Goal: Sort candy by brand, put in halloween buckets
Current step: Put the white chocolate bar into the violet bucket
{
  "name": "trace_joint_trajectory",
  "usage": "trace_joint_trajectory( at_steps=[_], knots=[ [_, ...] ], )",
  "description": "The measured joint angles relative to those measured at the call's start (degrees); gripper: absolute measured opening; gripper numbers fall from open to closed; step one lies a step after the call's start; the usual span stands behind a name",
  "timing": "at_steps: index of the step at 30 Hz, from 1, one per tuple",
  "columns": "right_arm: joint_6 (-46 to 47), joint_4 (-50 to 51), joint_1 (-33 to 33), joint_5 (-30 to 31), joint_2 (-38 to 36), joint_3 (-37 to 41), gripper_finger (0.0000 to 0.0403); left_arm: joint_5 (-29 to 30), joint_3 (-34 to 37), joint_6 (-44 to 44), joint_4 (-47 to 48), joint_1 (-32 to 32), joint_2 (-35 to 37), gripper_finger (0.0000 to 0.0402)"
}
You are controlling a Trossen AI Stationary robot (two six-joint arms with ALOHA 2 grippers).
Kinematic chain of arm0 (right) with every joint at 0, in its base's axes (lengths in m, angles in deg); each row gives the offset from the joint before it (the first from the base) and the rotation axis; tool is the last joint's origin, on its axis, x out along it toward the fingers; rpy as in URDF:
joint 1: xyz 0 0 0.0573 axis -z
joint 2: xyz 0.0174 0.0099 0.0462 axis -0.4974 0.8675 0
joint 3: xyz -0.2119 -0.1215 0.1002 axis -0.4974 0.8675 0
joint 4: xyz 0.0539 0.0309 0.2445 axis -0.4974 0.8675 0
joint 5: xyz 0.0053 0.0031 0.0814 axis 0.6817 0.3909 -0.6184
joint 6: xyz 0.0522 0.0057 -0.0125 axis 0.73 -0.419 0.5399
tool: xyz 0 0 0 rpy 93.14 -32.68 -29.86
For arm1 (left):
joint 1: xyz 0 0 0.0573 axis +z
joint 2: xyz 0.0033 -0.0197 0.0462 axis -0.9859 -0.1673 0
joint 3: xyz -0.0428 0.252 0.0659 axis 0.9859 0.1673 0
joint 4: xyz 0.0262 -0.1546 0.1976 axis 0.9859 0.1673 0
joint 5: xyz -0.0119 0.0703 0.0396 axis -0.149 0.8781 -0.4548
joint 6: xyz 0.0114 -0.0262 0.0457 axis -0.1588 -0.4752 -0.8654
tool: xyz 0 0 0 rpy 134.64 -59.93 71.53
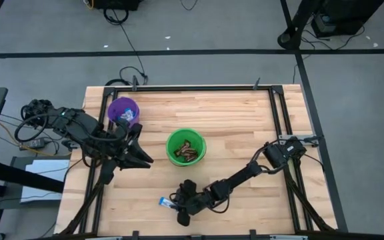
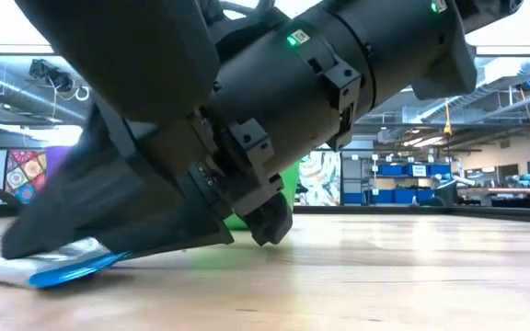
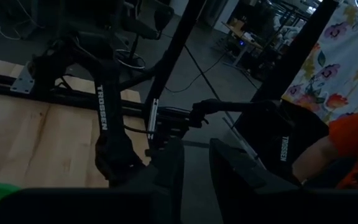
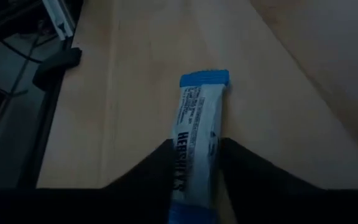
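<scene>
While flat on the table (image 4: 278,106), the blue-and-white candy (image 4: 199,137) lies between the right tool (image 4: 194,165) fingers.

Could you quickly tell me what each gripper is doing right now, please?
Left gripper: empty, parted slightly, raised between the buckets.
Right gripper: fingers astride the blue-and-white candy bar; grip cannot be told.

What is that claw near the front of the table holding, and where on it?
The right claw straddles one end of a blue-and-white candy bar lying flat on the table; whether it is truly gripped cannot be told. The left claw holds nothing visible.
</scene>
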Motion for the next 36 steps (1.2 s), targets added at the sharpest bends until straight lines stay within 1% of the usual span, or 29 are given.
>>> trace_joint_trajectory(
  at_steps=[5, 6, 13, 16, 19, 23, 28, 32, 36],
  knots=[
    [0.0, -0.7, -0.3, -1.2, 0.1, 0.0, 0.0026, 0.3, 0.0, 0.0, -0.4, 0.0, 0.0, 0.0080],
    [-0.4, -0.8, -0.4, -1.3, 0.1, 0.0, 0.0014, 0.4, 0.0, 0.0, -0.5, 0.0, 0.0, 0.0080],
    [-0.5, -0.3, -0.3, -2.1, -1.4, 0.1, 0.0006, 0.8, 0.0, 0.0, -0.4, 0.0, 0.0, 0.0080],
    [-3.1, 2.3, 0.0, -2.8, -3.9, 0.5, 0.0004, 0.8, 0.0, -0.1, -0.4, 0.0, 0.0, 0.0080],
    [-6.9, 6.8, 0.6, -1.8, -7.8, 0.7, 0.0004, 0.9, 0.0, -1.0, -0.4, 0.0, 0.0, 0.0080],
    [-11.7, 14.7, 1.9, 1.4, -15.0, 0.3, 0.0002, 0.9, 0.0, -1.6, -0.4, 0.0, 0.0, 0.0080],
    [-15.9, 23.8, 2.9, 4.0, -21.3, 0.5, 0.0002, 0.9, 0.0, -1.6, -0.3, 0.0, 0.0, 0.0080],
    [-17.6, 24.5, 3.1, 7.3, -27.3, 0.3, 0.0002, 1.0, 0.0, -1.5, -0.3, -1.1, 0.0, 0.0080],
    [-19.8, 24.9, 2.9, 13.5, -33.5, 0.3, 0.0002, 0.9, 0.0, -1.6, -0.1, -2.8, 0.0, 0.0080]
  ],
)
